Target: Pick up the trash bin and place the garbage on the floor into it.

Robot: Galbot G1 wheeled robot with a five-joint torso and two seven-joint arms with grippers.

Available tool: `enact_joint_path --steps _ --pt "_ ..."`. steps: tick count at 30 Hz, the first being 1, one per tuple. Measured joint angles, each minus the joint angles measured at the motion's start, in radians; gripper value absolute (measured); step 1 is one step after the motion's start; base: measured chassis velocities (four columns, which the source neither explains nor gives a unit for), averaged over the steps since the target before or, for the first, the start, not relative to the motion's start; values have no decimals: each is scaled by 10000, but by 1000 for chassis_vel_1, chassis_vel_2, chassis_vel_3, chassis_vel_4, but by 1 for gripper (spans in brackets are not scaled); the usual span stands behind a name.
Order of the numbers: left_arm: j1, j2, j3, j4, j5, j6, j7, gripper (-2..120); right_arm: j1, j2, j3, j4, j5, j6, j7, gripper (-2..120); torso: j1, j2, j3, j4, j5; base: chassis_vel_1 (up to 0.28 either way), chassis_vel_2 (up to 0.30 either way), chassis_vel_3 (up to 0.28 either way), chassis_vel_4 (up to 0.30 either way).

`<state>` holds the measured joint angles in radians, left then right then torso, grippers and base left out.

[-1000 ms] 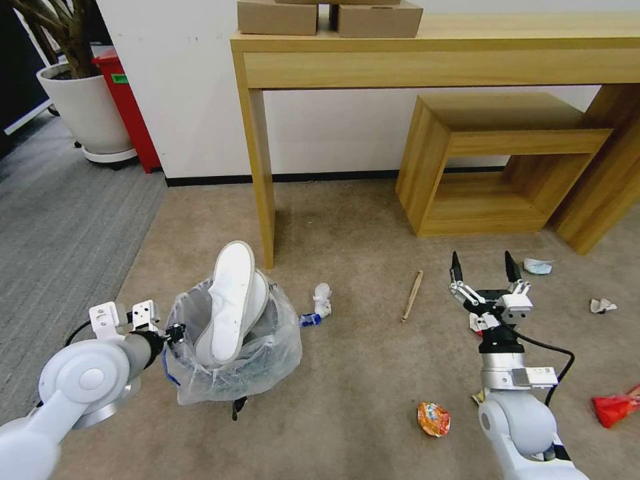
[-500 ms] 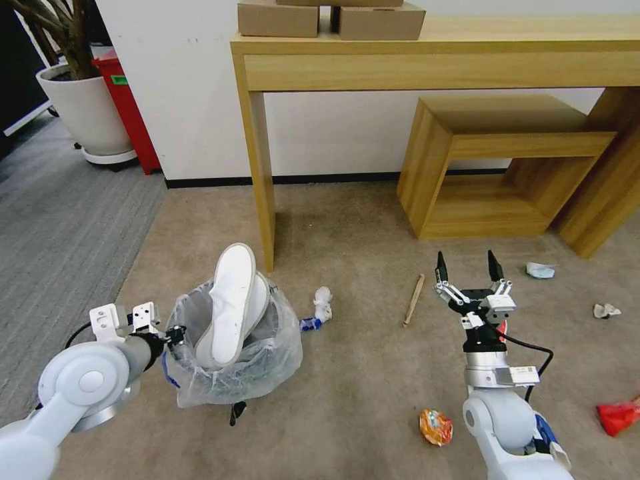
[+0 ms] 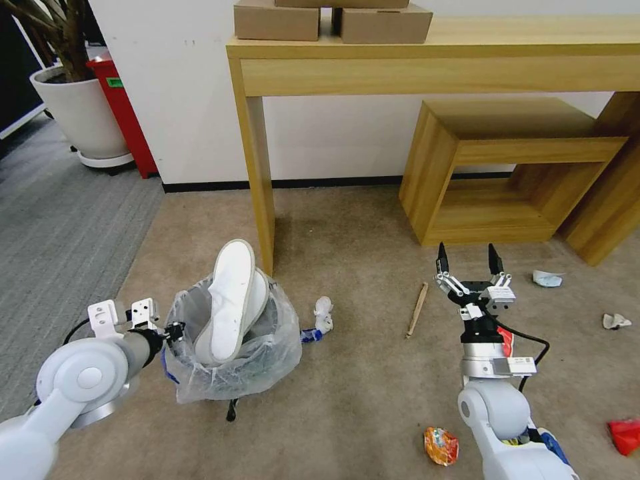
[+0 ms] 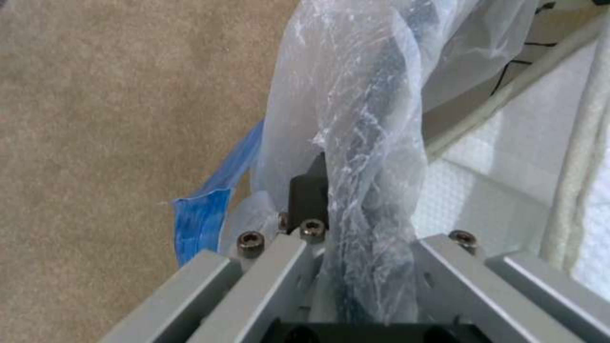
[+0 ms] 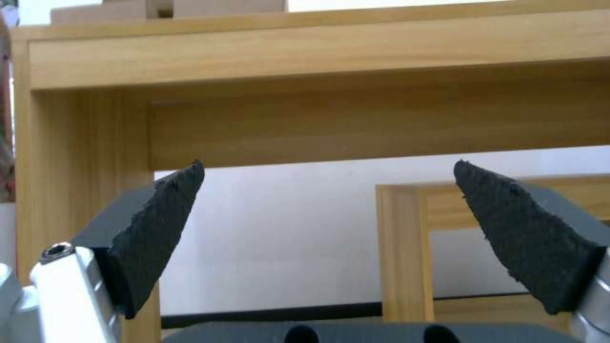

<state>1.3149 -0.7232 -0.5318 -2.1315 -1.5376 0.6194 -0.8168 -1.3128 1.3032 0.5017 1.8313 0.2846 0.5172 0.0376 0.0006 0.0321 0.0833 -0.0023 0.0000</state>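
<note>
At the near left rim of the trash bin, the left gripper was clenched on the rim and the clear bag lining it; in the left wrist view the crinkled plastic ran down between the metal fingers, with a blue scrap hanging beside them over the beige carpet. A white slipper stood on end inside the bin, its sole up and leaning toward the wooden table leg just behind.

To the right, well apart from the bin, the right gripper hovered above the carpet with its black pads spread wide and nothing between them, pointing toward the low wooden shelf unit. A wooden stick lay on the carpet just left of it. Between stick and bin lay a white tissue wad with a blue wrapper touching it. An orange wrapper lay near the right arm's base, a red one at the right edge, and two pale scraps farther back.
</note>
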Motion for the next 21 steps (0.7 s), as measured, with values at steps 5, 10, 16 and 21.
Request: enact_joint_path --steps 5,10,16,21 --pt "41 -22 -15 -21 11 0 0 0 -47 106 -135 -91 -313 44 93 100 0 0 -1 1 0 0 0 0 0" --pt "50 -3 -19 -41 12 2 2 0 -118 111 -154 -118 -322 105 28 100 0 1 -1 0 0 0 0 0 0" --pt "66 -1 -9 -103 11 3 3 0 -181 150 -143 -133 -295 116 -189 100 0 2 -1 0 0 0 0 0 0" --pt "79 -6 -6 -108 14 3 3 0 -171 183 -185 -186 -323 167 -238 100 0 2 -1 0 1 0 0 0 0"
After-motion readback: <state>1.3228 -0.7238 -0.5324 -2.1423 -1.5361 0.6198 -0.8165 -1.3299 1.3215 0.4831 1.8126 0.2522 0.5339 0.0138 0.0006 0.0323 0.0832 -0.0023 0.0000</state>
